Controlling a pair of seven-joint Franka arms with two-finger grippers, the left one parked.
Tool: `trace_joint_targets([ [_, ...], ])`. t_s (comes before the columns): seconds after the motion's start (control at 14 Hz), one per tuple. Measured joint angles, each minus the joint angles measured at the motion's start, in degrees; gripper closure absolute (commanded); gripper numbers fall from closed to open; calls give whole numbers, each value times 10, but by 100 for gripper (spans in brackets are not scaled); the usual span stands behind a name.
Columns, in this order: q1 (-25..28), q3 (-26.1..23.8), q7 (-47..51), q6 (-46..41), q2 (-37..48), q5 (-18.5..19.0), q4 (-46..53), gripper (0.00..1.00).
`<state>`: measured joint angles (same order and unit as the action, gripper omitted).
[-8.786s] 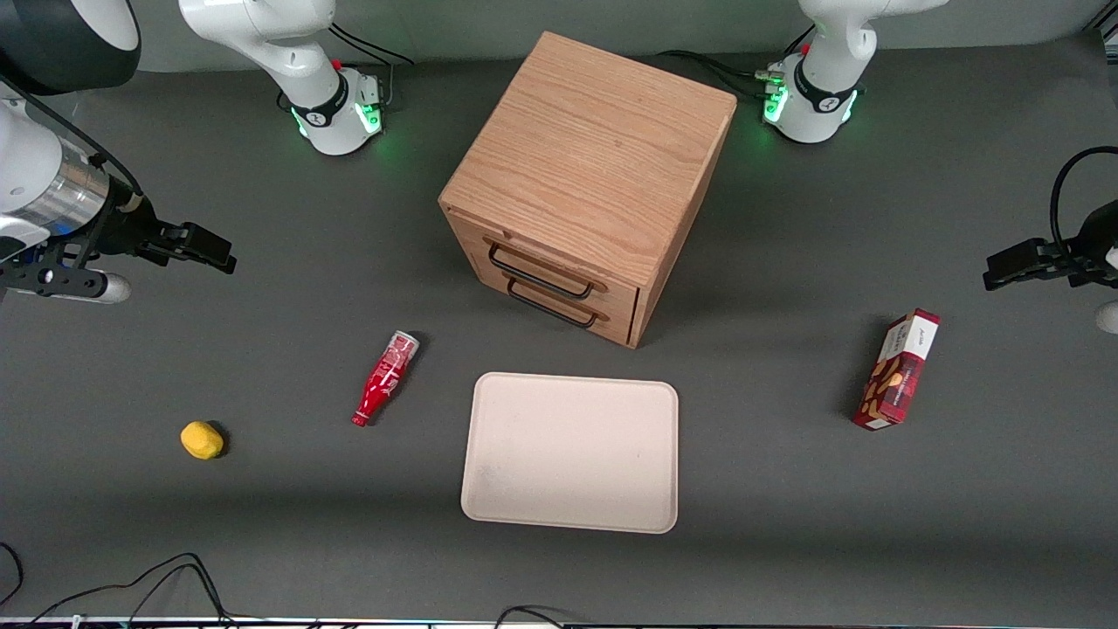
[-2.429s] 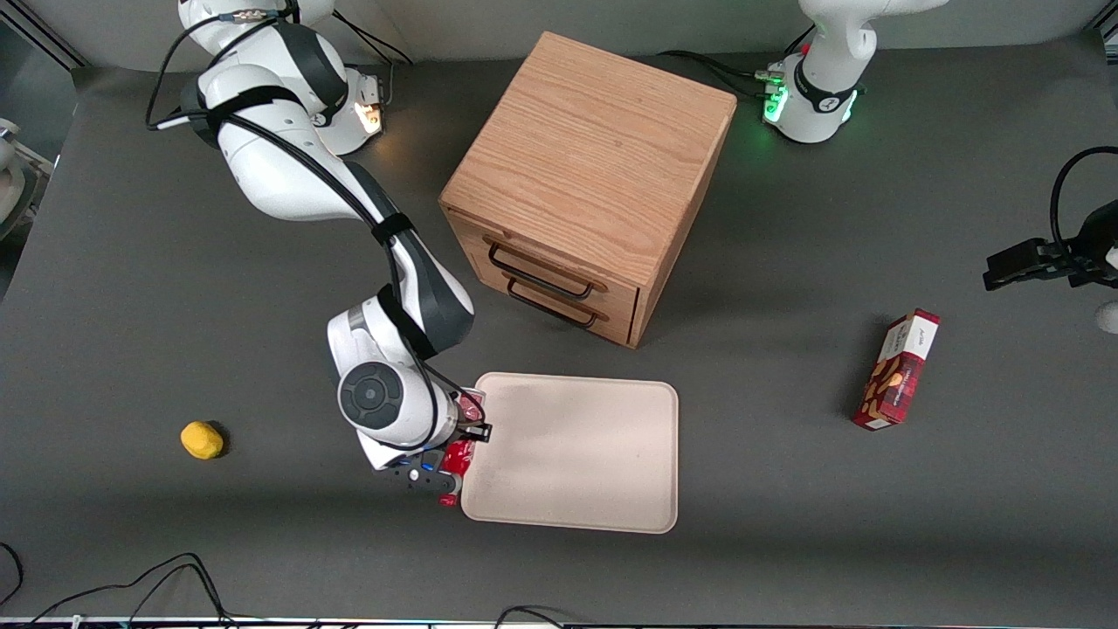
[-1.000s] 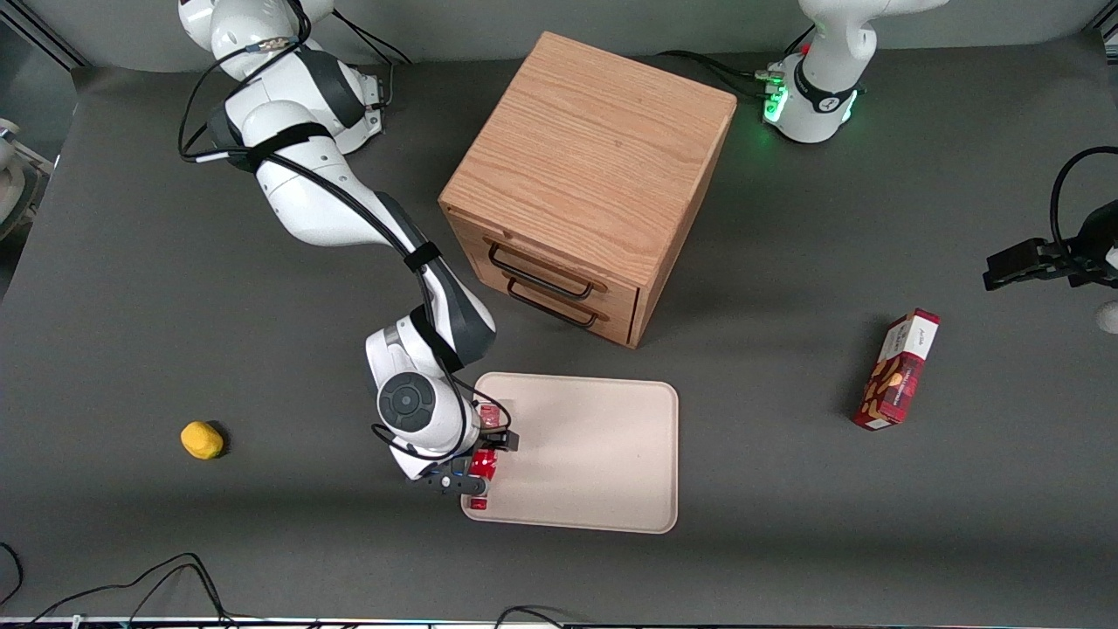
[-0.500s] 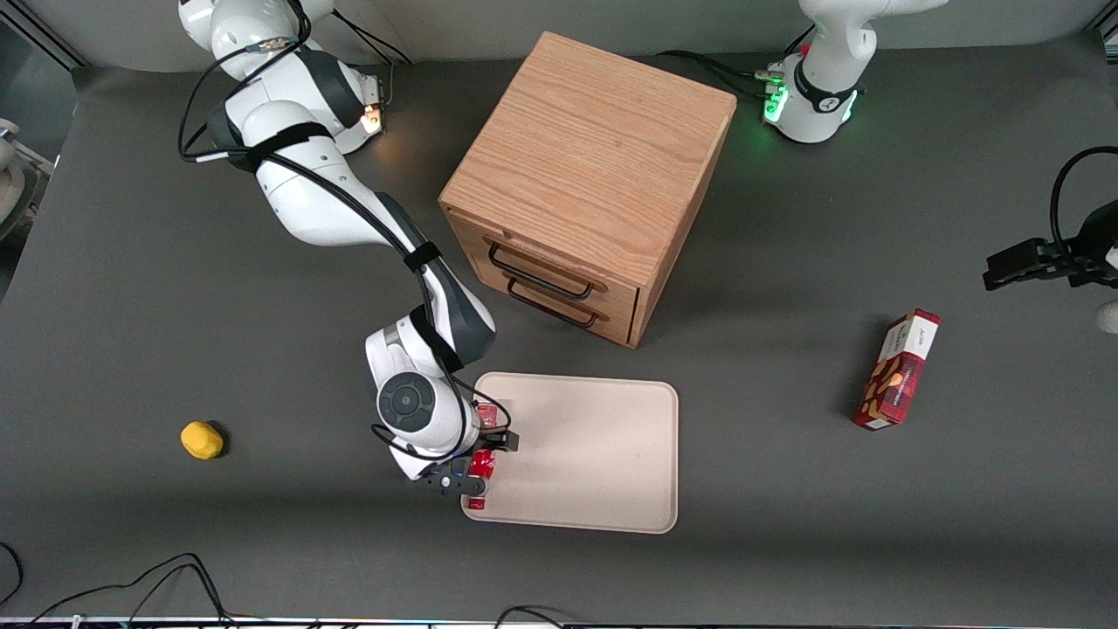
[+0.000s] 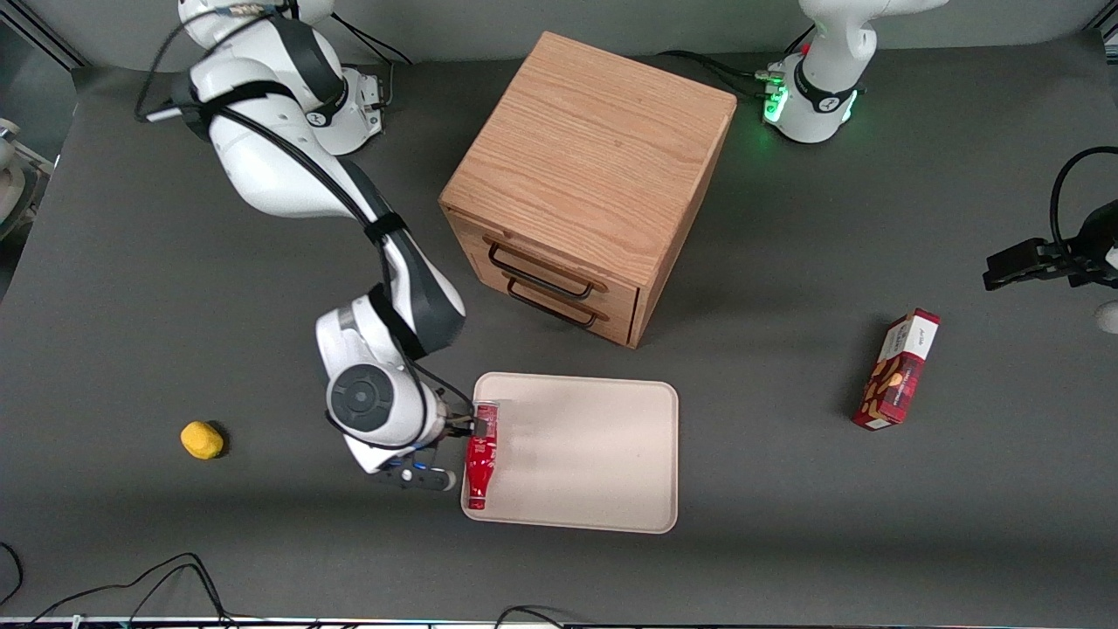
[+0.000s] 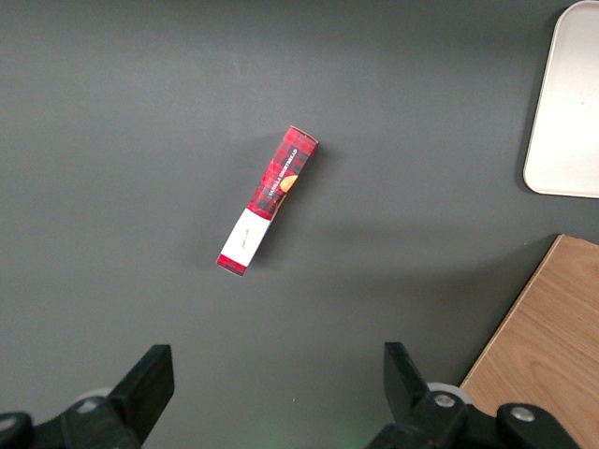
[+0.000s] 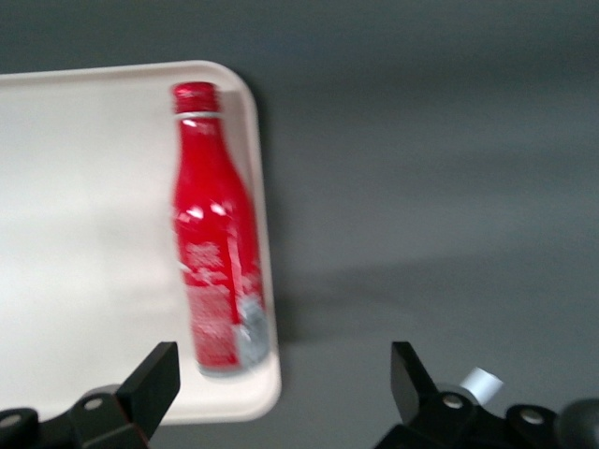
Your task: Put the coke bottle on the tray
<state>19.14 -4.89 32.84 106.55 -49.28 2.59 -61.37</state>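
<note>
The coke bottle (image 5: 480, 454) is small and red with white lettering. It lies flat on the pale beige tray (image 5: 585, 454), along the rim at the working arm's end, with its cap nearest the front camera. My right gripper (image 5: 445, 452) is open and empty. It hangs above the tray's edge beside the bottle, toward the working arm's end. In the right wrist view the bottle (image 7: 213, 253) lies just inside the tray's rim (image 7: 84, 234). The open gripper (image 7: 284, 379) straddles the tray's corner and holds nothing.
A wooden two-drawer cabinet (image 5: 585, 175) stands farther from the front camera than the tray. A yellow lemon-like object (image 5: 202, 439) lies toward the working arm's end. A red snack box (image 5: 898, 369) lies toward the parked arm's end, also in the left wrist view (image 6: 269, 198). Cables run along the table's front edge.
The gripper has opened and let go of the bottle, which now lies flat on the tray. The gripper has drawn back toward the working arm's end.
</note>
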Motion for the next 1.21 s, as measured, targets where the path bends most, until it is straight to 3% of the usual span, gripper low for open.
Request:
trace_joint_targets([
  [0.36,-90,-20,-68,-29,263,0,-247,0],
  [0.57,-150,-23,-139,-99,370,0,-300,0],
  [0.86,-228,-23,-265,-144,430,-1,-310,0],
  [1.21,-228,-23,-297,-155,434,-2,-301,0],
])
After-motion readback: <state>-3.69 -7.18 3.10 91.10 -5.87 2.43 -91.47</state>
